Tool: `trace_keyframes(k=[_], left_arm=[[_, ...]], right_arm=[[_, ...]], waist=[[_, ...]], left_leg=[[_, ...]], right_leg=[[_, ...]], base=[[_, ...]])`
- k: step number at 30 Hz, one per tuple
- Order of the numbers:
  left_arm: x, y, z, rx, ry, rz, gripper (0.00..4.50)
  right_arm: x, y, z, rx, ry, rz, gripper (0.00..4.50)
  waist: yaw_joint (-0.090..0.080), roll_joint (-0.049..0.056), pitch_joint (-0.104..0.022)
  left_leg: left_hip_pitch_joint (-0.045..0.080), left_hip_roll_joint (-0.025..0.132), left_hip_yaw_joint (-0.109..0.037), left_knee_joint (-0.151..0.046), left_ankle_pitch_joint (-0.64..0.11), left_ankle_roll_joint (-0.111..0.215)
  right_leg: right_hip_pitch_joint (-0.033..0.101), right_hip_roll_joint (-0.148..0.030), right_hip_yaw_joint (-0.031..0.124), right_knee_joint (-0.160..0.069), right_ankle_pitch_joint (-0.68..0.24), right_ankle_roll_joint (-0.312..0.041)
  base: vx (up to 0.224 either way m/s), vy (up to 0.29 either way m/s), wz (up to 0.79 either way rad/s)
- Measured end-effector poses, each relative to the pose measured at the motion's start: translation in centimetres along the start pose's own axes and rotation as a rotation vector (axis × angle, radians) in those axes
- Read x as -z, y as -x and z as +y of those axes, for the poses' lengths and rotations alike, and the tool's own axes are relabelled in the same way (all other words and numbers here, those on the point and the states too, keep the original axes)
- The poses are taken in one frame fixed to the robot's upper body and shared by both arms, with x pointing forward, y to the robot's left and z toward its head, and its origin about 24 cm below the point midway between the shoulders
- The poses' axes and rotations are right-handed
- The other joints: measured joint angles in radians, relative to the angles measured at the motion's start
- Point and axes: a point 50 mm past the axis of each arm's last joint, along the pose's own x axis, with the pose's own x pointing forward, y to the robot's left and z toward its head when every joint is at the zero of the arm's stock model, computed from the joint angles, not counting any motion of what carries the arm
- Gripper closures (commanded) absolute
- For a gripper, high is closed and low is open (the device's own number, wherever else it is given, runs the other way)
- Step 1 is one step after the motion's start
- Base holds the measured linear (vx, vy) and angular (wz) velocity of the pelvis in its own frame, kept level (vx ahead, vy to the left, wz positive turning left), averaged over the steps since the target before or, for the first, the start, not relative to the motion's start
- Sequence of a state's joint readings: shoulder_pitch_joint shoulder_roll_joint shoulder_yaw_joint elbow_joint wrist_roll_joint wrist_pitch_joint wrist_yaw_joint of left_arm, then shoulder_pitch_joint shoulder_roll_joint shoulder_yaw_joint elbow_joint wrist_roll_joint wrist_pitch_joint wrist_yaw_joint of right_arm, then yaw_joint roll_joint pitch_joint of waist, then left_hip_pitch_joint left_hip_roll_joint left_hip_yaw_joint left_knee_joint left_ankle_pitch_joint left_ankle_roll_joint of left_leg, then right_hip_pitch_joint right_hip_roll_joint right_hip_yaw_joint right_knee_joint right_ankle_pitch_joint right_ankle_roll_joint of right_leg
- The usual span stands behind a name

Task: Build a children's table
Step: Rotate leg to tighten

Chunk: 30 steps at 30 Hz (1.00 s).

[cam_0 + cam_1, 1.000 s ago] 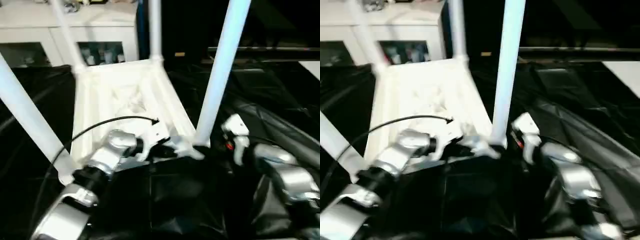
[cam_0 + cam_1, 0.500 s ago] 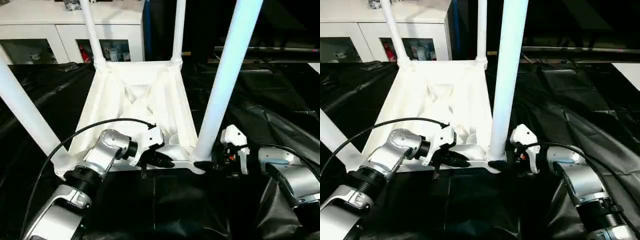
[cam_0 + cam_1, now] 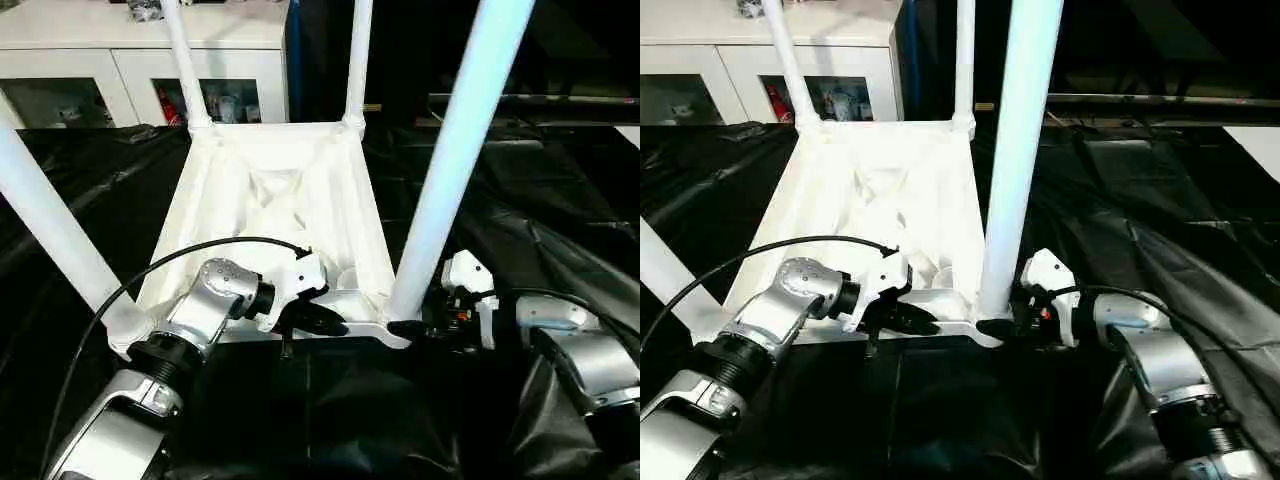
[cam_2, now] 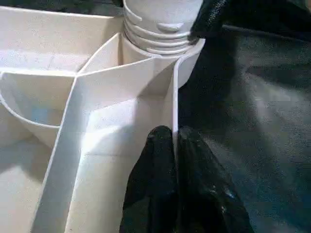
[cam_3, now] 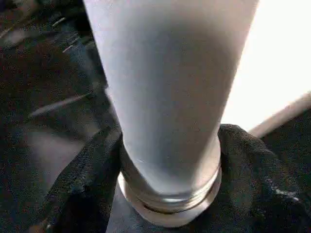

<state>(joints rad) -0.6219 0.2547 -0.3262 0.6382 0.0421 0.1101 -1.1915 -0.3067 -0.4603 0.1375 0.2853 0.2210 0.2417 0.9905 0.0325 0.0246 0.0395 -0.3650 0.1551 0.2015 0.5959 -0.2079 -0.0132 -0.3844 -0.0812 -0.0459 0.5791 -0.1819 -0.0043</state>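
Children's table (image 3: pixel 285 200), all-white ribbed plastic, lies upside down on black sheeting (image 3: pixel 560 230), four tubular legs up. Left end effector (image 4: pixel 175 160) pinches its rim; right end effector (image 5: pixel 167 165) clasps the five-o'clock leg (image 3: pixel 455 150). White cabinet (image 3: pixel 120 60) at eleven.

Silver ribbed forearms (image 3: pixel 190 330), white wrist housings (image 3: pixel 468 275), black-fingered end effectors, looping black cable (image 3: pixel 180 258).
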Motion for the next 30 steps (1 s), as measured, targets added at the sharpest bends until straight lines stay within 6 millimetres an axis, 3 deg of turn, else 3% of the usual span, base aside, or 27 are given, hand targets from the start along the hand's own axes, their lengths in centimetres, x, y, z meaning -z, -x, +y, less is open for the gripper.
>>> trace_keyframes(k=[9,12,13,19,23,30], left_arm=[[-1.2,-3.5,1.0,-0.290,0.105,-0.012,4.50],[-1.4,-4.3,0.9,-0.321,0.126,-0.014,4.50],[-1.3,-4.3,0.9,-0.322,0.130,-0.015,4.50],[-1.4,-4.1,1.0,-0.312,0.116,-0.015,4.50],[-1.5,-3.5,0.9,-0.257,0.079,-0.022,4.50],[-0.5,-1.5,0.2,-0.082,0.019,-0.032,4.50]], right_arm=[[0.4,-3.7,-0.8,0.505,-0.160,-0.100,1.81],[0.5,-4.1,-0.9,0.564,-0.171,-0.099,1.81],[0.5,-4.1,-0.8,0.567,-0.176,-0.103,1.25],[0.5,-4.0,-0.9,0.536,-0.160,-0.115,0.68],[0.3,-2.5,-1.1,0.408,-0.076,-0.072,0.63],[0.4,0.9,-0.3,0.120,0.026,0.023,0.63]], waist=[[-0.029,-0.002,-0.002],[-0.031,-0.002,-0.003],[-0.032,-0.002,-0.003],[-0.039,-0.001,-0.004],[-0.034,0.001,-0.005],[-0.018,0.006,-0.004]], left_leg=[[0.008,-0.001,0.000,0.000,-0.001,-0.002],[0.009,-0.003,0.000,0.000,-0.001,-0.001],[0.010,-0.004,0.000,0.000,-0.001,-0.001],[0.007,-0.007,0.000,0.000,-0.001,-0.001],[-0.001,-0.008,0.000,0.000,-0.001,0.000],[-0.003,-0.007,0.000,-0.004,0.000,0.000]], right_leg=[[0.004,-0.001,0.001,-0.003,-0.004,0.007],[0.002,-0.004,0.000,-0.004,-0.005,0.009],[0.002,-0.004,0.000,-0.004,-0.006,0.009],[0.002,-0.008,-0.001,-0.005,-0.008,0.013],[-0.001,-0.009,0.000,-0.004,-0.007,0.012],[-0.001,-0.009,-0.001,0.000,-0.002,0.005]], base=[[0.000,0.000,0.00],[0.000,0.000,0.00],[0.000,0.000,0.00],[0.000,0.000,0.00],[0.000,0.000,0.00],[0.000,0.000,0.00]])
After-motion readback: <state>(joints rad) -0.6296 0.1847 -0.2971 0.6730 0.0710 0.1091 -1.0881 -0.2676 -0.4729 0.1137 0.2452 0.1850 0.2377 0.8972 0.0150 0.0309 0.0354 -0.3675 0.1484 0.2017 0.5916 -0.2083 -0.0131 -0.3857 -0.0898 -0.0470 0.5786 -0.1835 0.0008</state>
